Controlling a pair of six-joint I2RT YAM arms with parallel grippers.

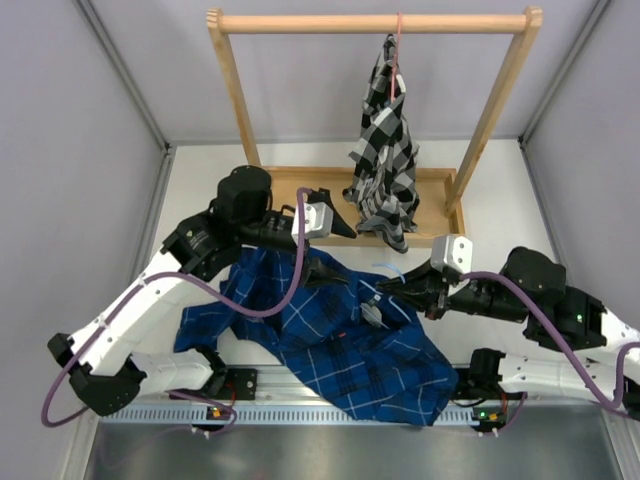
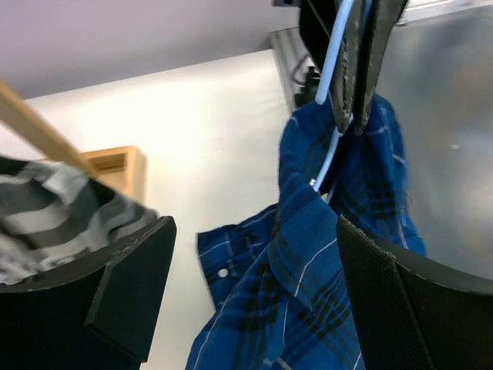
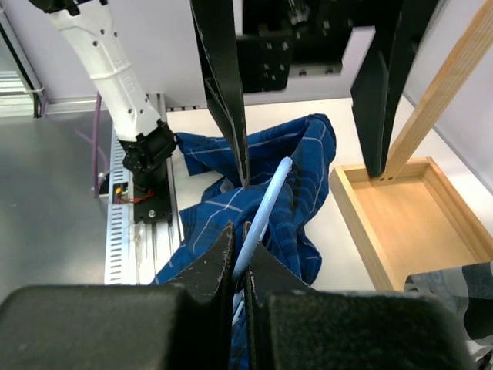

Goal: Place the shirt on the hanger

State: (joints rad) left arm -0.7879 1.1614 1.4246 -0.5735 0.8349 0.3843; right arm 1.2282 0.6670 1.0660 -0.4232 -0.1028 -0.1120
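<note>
Shirt (image 1: 330, 340) hangs from the raised hanger between the two arms, in loose folds. Its near-right corner hangs over the metal rail (image 1: 300, 380) at the front edge, and its far part is bunched up around the hanger.

Wooden rack (image 1: 370, 22) stands at the far side, with its tray base (image 1: 300, 182) on the worktop. A checked shirt (image 1: 385, 150) hangs from the top bar on a pink hanger (image 1: 397, 40), its hem reaching down into the tray.

Left hand (image 2: 250, 231) is wide open with nothing between its fingers. It hovers over the far part of the shirt, just in front of the tray. I can't tell from the top view whether a fingertip touches the cloth.

Right hand (image 3: 240, 239) comes in from the right over the middle of the shirt, clamped tight on the hanger (image 3: 266, 204). The light blue wire is pinched between its fingers.

In the left wrist view the wire runs down from that grip into a fold of shirt cloth; how far it goes in is hidden. The hook end shows just beside the right hand in the top view.

One white button (image 2: 223, 272) is visible on the shirt's edge.
</note>
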